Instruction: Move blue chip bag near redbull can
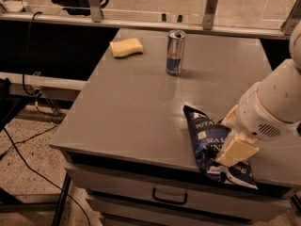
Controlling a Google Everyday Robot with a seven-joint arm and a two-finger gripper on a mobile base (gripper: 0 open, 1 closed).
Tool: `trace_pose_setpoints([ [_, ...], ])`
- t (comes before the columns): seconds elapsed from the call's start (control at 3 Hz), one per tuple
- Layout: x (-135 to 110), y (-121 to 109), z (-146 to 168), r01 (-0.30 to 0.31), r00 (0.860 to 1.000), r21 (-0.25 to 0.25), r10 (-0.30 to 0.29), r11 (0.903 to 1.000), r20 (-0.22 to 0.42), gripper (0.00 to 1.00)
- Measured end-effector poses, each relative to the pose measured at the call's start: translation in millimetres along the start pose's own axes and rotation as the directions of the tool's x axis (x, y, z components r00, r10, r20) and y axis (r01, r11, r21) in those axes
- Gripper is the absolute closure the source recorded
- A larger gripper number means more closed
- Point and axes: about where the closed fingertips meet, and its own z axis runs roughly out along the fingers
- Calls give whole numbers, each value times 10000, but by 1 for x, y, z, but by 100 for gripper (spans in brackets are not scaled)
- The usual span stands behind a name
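The blue chip bag [205,132] is dark navy with white lettering. It lies crumpled at the table's front right, its white bottom edge hanging over the front edge. My gripper [224,141] comes in from the right on a white arm, its cream fingers [236,149] closed on the bag's right side. The redbull can [175,52] stands upright at the back middle of the table, well beyond the bag and a little to its left.
A yellow sponge [126,47] lies at the table's back left. The grey table [131,107] has a drawer with a handle [169,199] under its front edge. A railing with glass runs behind it. Cables hang at the left.
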Motion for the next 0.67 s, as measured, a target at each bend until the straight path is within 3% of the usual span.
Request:
trace_pose_setpoints([
  [0.33, -1, 0, -2, -1, 10000, -1, 1, 10000, -1, 100],
  [0.67, -5, -43, -21, -258, 9997, 679, 257, 9974, 20, 100],
])
